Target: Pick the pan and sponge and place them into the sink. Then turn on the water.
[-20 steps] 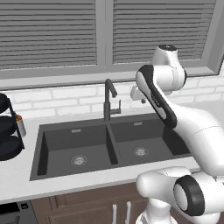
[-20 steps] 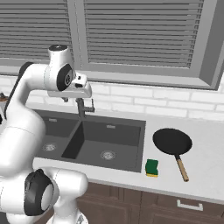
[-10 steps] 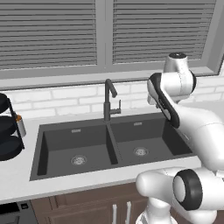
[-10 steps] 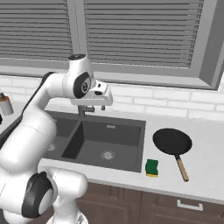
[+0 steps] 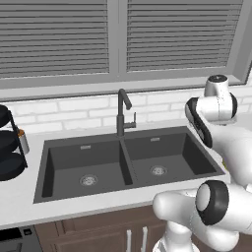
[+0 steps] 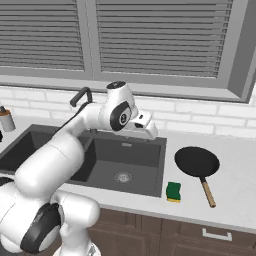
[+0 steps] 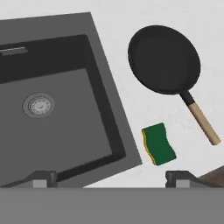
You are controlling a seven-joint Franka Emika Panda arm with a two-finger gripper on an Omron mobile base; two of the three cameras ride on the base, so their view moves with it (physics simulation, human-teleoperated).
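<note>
The hand (image 6: pixel 151 131) is hanging released and empty above the right rim of the sink (image 6: pixel 161 165). The pan (image 6: pixel 196 162) is lying flat on the table (image 6: pixel 235 200), at 3 o'clock from the sink, with its handle pointing toward 5 o'clock. The sponge (image 6: pixel 173 191) is lying green side up just beside the sink's front right corner, apart from the pan. The faucet (image 5: pixel 122 112) is standing behind the basin divider.

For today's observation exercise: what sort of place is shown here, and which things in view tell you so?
Most likely a kitchen, computer-rendered. A dark double-basin sink with a gooseneck faucet is set in a pale counter under a blinded window, and a black frying pan and a sponge lie beside it.
</note>
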